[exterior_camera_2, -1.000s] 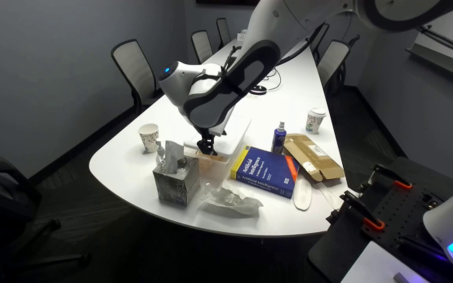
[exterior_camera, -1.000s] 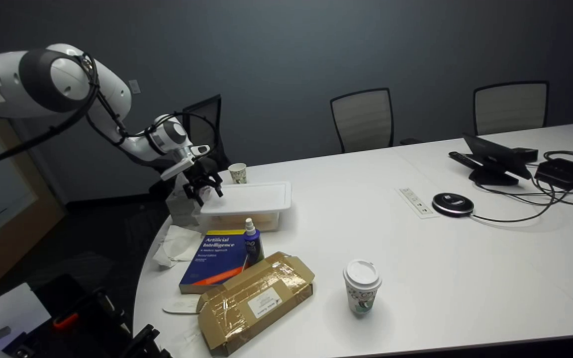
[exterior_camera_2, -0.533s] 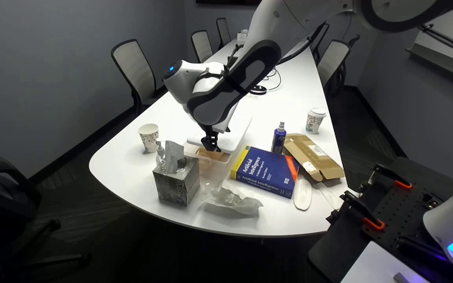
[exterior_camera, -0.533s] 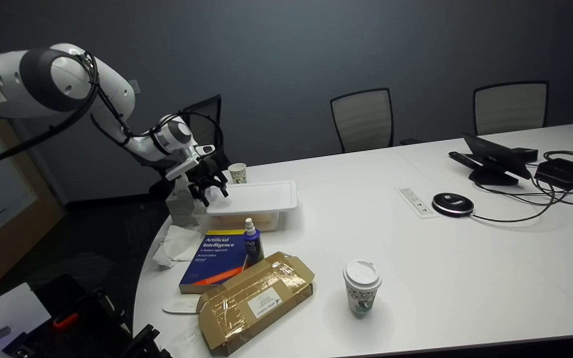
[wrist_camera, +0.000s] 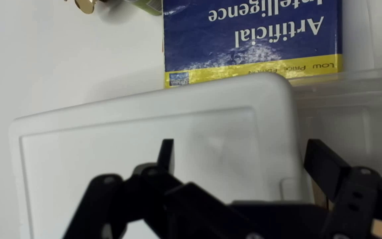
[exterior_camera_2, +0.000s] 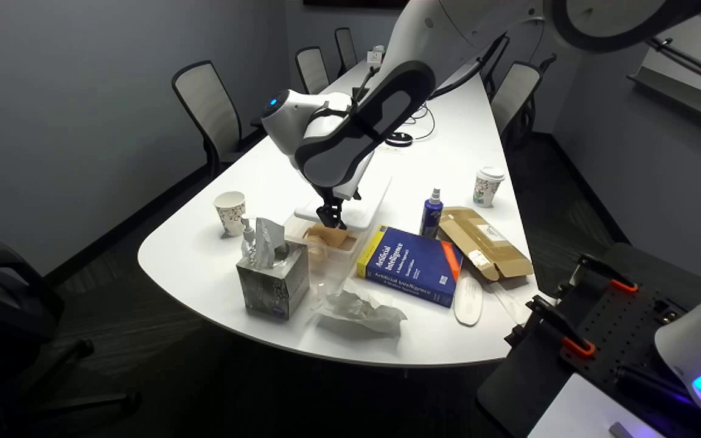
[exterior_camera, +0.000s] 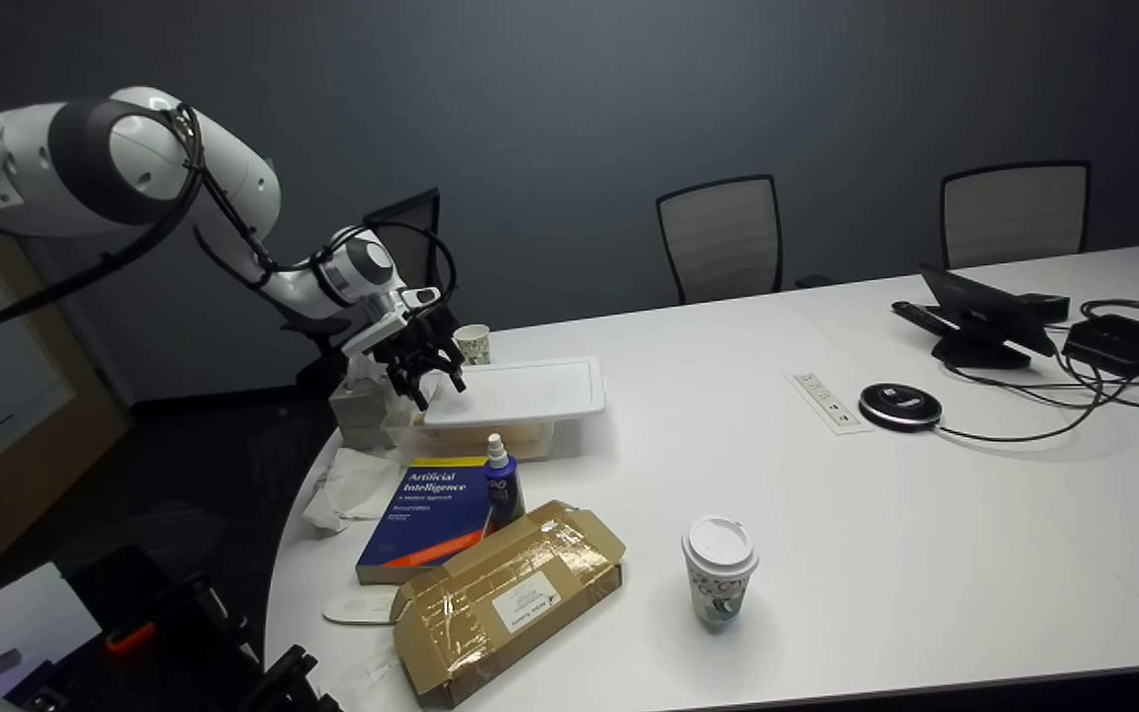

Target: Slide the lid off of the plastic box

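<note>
The flat white plastic lid [exterior_camera: 522,392] slides farther, baring more of the shallow translucent plastic box [exterior_camera: 466,443]! Black gripper [wrist_camera: 240,146], fingers apart, straddles the lid's edge. Looks partway off!

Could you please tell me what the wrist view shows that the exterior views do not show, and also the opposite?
Only the wrist view: legible words "Low Price Edition" on the book.
Only the exterior views: the tissue box, the open cup and chairs.
Shared: the gripper, the lid, the plastic box and the book itself.
</note>
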Robot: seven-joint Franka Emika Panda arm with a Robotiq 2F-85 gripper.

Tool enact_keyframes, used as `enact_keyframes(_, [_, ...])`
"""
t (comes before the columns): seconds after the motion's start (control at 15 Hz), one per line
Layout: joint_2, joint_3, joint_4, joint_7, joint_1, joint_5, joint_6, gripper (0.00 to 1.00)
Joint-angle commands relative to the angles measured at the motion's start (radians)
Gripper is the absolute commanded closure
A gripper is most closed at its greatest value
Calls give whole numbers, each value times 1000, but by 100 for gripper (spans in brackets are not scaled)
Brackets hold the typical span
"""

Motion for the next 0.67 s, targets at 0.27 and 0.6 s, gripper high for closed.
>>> enact_keyframes(0.27, [44, -9, 96, -55, -28, -7, -50, 0])
enact_keyframes(0.6, [53, -10, 120, -66, -37, -6, -56, 0])
